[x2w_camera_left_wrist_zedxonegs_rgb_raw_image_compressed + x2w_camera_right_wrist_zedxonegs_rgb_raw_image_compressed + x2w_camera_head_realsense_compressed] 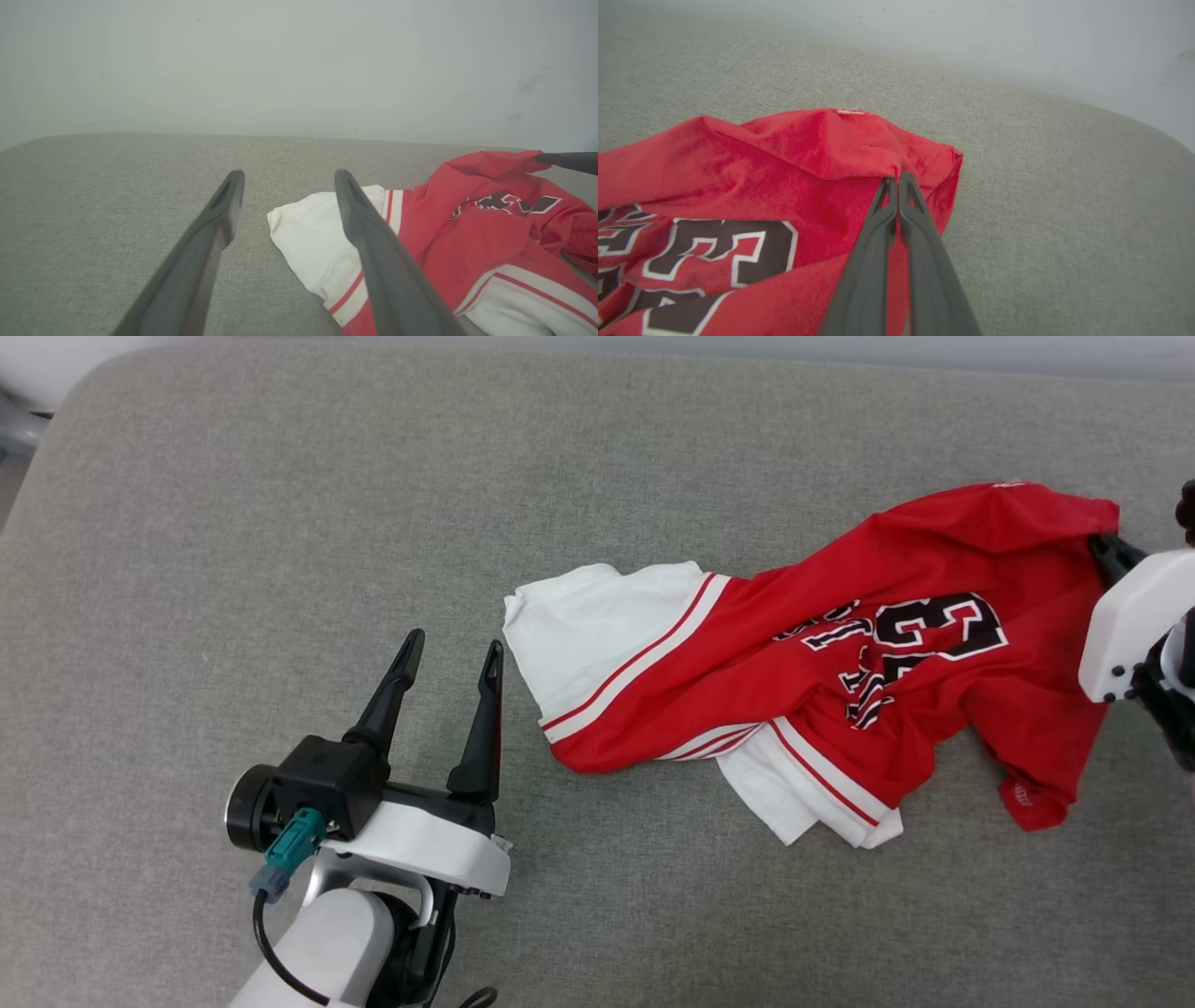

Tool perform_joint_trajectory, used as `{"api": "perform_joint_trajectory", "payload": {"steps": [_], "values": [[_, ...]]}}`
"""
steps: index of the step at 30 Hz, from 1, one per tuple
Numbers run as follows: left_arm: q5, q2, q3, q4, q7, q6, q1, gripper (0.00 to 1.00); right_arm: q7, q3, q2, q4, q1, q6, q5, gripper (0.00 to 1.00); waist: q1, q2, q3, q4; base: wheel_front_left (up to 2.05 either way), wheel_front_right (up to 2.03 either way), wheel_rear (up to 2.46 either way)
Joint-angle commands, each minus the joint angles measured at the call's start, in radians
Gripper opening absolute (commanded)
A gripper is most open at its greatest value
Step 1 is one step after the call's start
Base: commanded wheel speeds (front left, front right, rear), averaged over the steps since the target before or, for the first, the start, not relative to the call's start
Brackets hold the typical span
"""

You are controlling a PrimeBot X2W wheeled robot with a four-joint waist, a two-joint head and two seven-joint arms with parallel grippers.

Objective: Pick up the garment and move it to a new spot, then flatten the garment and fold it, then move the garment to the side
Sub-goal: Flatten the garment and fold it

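Note:
The garment [840, 681], a red jersey with white sleeves and a black "23", lies crumpled on the grey fabric surface [280, 523] at centre right. My right gripper [1106, 549] is shut on its far right red corner, and the right wrist view shows the closed fingertips [896, 182] pinching a raised fold of the garment [808, 154]. My left gripper [453, 642] stands open just left of the white sleeve, holding nothing. In the left wrist view the left gripper [288, 176] is open, with the garment [467, 242] to its right behind the right finger.
The padded grey surface stretches wide to the left and front of the garment. Its rounded far edge [140, 136] meets a pale wall [299, 60]. A dark finger of the right gripper [567, 161] reaches in at the left wrist view's right edge.

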Motion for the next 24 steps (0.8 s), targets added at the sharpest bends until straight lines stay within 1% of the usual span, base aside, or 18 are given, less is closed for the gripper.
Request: {"api": "perform_joint_trajectory", "payload": {"steps": [1, 4, 8, 11, 14, 17, 18, 19, 21, 24], "values": [[0.006, -0.004, 0.003, 0.006, -0.005, -0.001, -0.008, 1.0, -0.04, -0.006, 0.013, 0.023, 0.014, -0.001, 0.012, 1.0, -0.0001, 0.0, -0.013, -0.009, 0.0, 0.0, 0.0], [0.008, -0.006, 0.007, 0.012, -0.006, 0.0, 0.005, 1.0, -0.132, -0.018, 0.031, 0.046, 0.041, -0.001, 0.023, 1.0, -0.0001, 0.0, -0.037, -0.023, 0.0, 0.0, 0.0], [0.007, -0.005, 0.012, 0.02, -0.006, 0.002, 0.025, 1.0, -0.253, -0.043, 0.053, 0.033, 0.093, -0.001, 0.02, 1.0, -0.0001, 0.0, -0.077, -0.04, 0.0, 0.0, 0.0], [0.003, -0.004, 0.016, 0.023, -0.007, 0.007, 0.043, 1.0, -0.321, -0.057, 0.074, 0.001, 0.156, -0.001, 0.013, 1.0, -0.0001, 0.0, -0.114, -0.052, 0.0, 0.0, 0.0], [-0.004, 0.002, 0.021, 0.027, -0.007, 0.011, 0.067, 1.0, -0.362, -0.059, 0.1, -0.057, 0.235, -0.001, 0.011, 1.0, -0.0001, 0.0, -0.15, -0.063, 0.0, 0.0, 0.0], [-0.007, 0.006, 0.026, 0.025, -0.007, 0.019, 0.091, 1.0, -0.351, -0.043, 0.138, -0.132, 0.334, -0.001, 0.009, 1.0, -0.0001, 0.0, -0.179, -0.073, 0.0, 0.0, 0.0], [-0.007, 0.006, 0.026, 0.025, -0.007, 0.019, 0.091, 1.0, -0.351, -0.043, 0.138, -0.132, 0.334, -0.001, 0.009, 1.0, -0.0001, 0.0, -0.179, -0.073, 0.0, 0.0, 0.0], [-0.009, 0.008, 0.026, 0.023, -0.007, 0.023, 0.098, 1.0, -0.334, -0.033, 0.152, -0.157, 0.366, -0.001, 0.016, 1.0, -0.0001, 0.0, -0.186, -0.076, 0.0, 0.0, 0.0], [-0.011, 0.01, 0.028, 0.019, -0.006, 0.028, 0.111, 1.0, -0.291, -0.009, 0.165, -0.212, 0.425, -0.001, 0.019, 1.0, -0.0001, 0.0, -0.197, -0.083, 0.0, 0.0, 0.0], [-0.015, 0.013, 0.027, 0.012, 0.0, 0.035, 0.121, 1.0, -0.185, 0.053, 0.175, -0.287, 0.503, -0.001, 0.057, 1.0, -0.0001, 0.0, -0.201, -0.088, 0.0, 0.0, 0.0]]}}
